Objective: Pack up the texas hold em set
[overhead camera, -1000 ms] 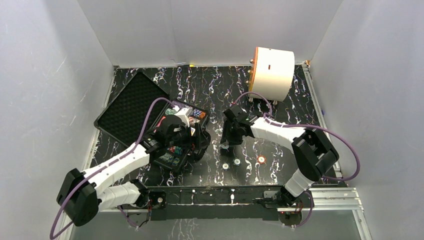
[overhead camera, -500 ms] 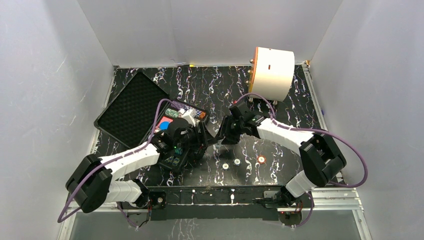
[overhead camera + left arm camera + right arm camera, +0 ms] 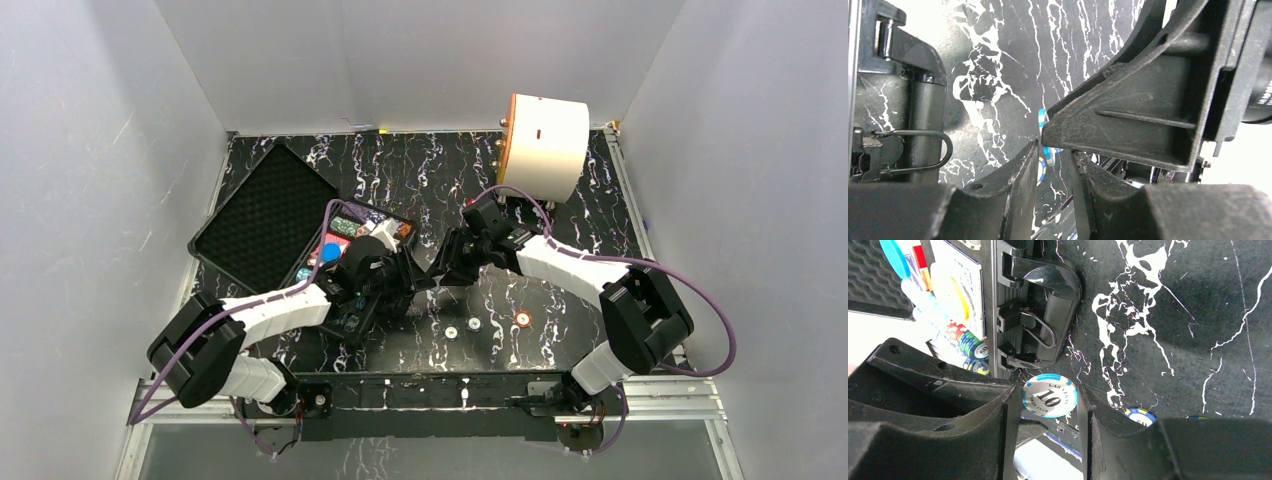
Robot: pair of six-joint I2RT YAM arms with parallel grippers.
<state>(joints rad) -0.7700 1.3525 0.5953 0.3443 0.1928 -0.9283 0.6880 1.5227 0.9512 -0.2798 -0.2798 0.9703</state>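
Plainly legible on the right wrist view, the poker chip (image 3: 1049,396) reads "LAS VEGAS" around its rim and a large "10" in the middle; it is white with light blue edge blocks.

At far left the lid (image 3: 262,215) lies open, lined with bumpy black foam. Beside it is the black plastic case (image 3: 994,300), holding stacked chips (image 3: 965,342) in green, red and blue. Its moulded handle (image 3: 1048,285) and wire latch (image 3: 1040,332) face the arms.

Just right of the case, above the black marbled table (image 3: 420,170), the two arms meet. The left gripper (image 3: 1053,165) has its ribbed fingers narrowly apart around the chip's edge; whether they actually pinch it I cannot tell. The right gripper (image 3: 1050,387) holds that chip by its rim between its fingers, and its body blocks much of the left wrist view.

Nearer the arms' bases lie three small round pieces (image 3: 473,325), one ringed in orange (image 3: 522,319). Farther right stands the white cylinder (image 3: 545,145) with an orange face
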